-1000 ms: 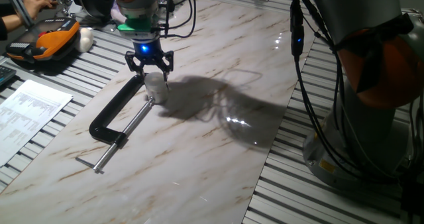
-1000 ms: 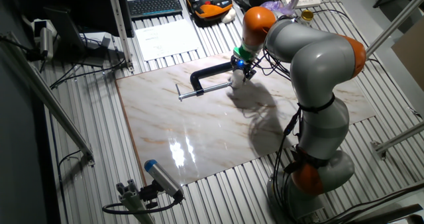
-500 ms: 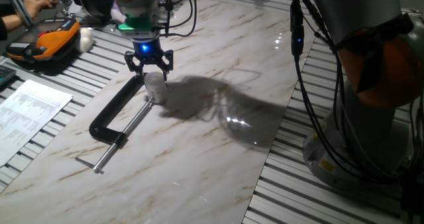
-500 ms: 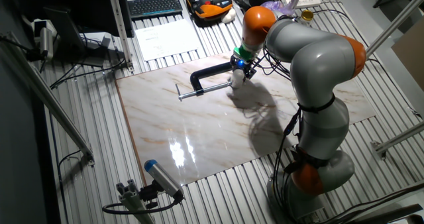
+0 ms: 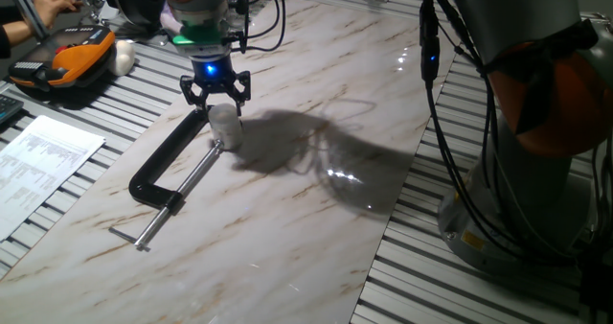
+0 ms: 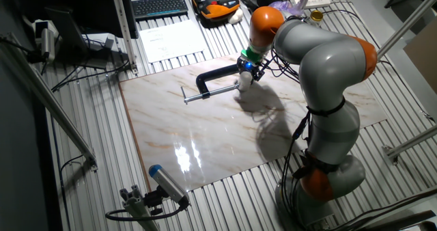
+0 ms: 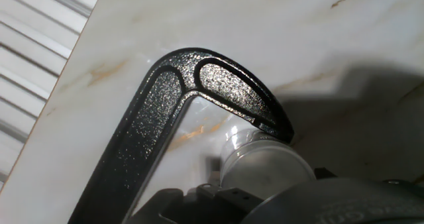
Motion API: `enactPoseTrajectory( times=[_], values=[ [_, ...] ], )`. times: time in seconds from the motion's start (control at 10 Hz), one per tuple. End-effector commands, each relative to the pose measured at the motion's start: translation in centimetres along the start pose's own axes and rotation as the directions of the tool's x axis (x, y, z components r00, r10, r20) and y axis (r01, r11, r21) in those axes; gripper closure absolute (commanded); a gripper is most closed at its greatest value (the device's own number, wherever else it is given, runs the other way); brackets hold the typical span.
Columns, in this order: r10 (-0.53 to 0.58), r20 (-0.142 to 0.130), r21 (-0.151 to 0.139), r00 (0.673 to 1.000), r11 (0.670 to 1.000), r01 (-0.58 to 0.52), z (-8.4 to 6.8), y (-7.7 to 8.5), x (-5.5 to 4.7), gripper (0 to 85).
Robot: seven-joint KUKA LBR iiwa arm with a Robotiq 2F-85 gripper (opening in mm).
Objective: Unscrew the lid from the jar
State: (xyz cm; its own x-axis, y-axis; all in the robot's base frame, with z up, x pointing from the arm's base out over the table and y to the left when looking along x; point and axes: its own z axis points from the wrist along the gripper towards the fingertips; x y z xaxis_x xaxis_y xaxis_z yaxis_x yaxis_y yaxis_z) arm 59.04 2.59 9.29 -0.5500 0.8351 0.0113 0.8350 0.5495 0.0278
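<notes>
The small whitish jar [image 5: 226,132] stands on the marble board, pressed against the jaw end of the black C-clamp [image 5: 163,166]. The white lid [image 5: 223,113] sits on top of it. My gripper [image 5: 217,104] hangs straight over the lid, its fingers spread to either side and a little wider than the lid. In the other fixed view the gripper [image 6: 246,72] is above the jar [image 6: 244,83]. The hand view shows the lid [image 7: 265,172] from above at the lower middle, beside the clamp's curved frame [image 7: 159,118]; my fingertips are hidden there.
The clamp's steel screw [image 5: 177,199] runs towards the front left of the board. An orange case [image 5: 72,60] and a white lump [image 5: 124,56] lie at the back left, papers [image 5: 43,161] at the left. My arm's base [image 5: 536,132] and cables stand at the right.
Nothing: the gripper is still above the lid; the jar and clamp have not moved.
</notes>
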Motion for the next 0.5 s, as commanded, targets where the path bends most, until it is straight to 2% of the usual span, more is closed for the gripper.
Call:
enactPoseTrajectory(
  times=[0.0,0.4],
  values=[
    [-0.020,-0.001,0.000,1.000,1.000,0.020,0.00,-0.01,0.00,34.0],
    [-0.113,0.010,0.006,0.994,0.994,0.113,-0.08,-0.02,0.00,34.0]
  ],
)
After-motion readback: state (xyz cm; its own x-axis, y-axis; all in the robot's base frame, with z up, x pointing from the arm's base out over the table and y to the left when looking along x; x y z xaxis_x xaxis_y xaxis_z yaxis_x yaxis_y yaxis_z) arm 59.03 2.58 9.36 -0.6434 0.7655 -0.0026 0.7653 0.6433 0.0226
